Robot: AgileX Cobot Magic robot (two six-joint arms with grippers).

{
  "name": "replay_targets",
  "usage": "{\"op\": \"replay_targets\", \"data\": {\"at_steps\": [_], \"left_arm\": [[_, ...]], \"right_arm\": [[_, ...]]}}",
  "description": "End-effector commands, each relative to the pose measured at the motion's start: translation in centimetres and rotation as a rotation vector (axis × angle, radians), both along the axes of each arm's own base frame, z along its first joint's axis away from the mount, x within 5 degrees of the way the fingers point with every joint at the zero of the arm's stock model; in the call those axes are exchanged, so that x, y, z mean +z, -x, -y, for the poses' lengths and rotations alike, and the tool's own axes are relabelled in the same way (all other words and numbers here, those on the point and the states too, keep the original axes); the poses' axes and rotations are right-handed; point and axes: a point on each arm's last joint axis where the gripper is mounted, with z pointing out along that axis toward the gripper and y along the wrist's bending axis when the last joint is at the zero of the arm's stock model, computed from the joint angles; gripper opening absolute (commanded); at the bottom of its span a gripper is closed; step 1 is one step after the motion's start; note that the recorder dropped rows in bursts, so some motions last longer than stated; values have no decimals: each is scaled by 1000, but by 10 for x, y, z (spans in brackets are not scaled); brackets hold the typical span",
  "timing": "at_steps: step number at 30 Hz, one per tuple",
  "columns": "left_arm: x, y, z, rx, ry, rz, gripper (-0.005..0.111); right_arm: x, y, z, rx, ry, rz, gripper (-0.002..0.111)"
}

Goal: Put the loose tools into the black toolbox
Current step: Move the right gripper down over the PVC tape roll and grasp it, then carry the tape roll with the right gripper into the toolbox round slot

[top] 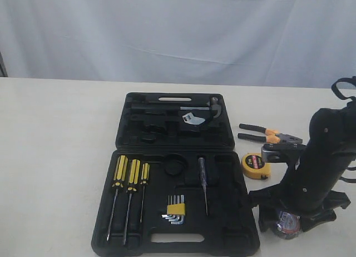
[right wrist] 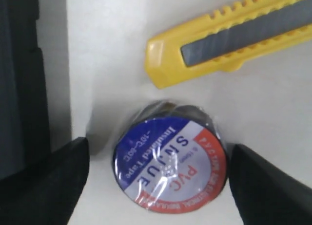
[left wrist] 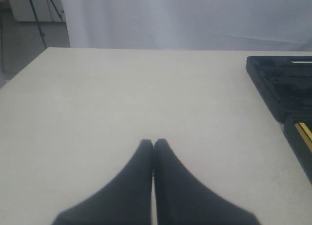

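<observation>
The black tape roll, with a blue, white and red label, lies flat on the table right of the black toolbox. My right gripper is open and straddles the roll, one finger on each side. In the exterior view that gripper is low over the tape roll. The yellow-and-black utility knife lies just beyond the roll; the arm hides it in the exterior view. The pliers and the yellow tape measure rest on the table beside the box. My left gripper is shut and empty over bare table.
The open toolbox holds three yellow-black screwdrivers, a hex key set and a slim tester. Its lid carries a hammer and wrench. The toolbox edge runs close to one right finger. A white curtain hangs behind the table.
</observation>
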Motion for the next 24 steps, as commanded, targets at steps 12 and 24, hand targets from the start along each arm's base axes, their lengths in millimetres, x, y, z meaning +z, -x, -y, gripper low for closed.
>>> {"op": "replay_targets", "data": {"at_steps": [12, 24], "left_arm": [[0, 0, 0, -3, 5, 5, 0], [0, 0, 0, -3, 5, 5, 0]], "right_arm": [[2, 7, -1, 1, -17, -72, 32], [99, -16, -3, 44, -58, 0, 32]]}}
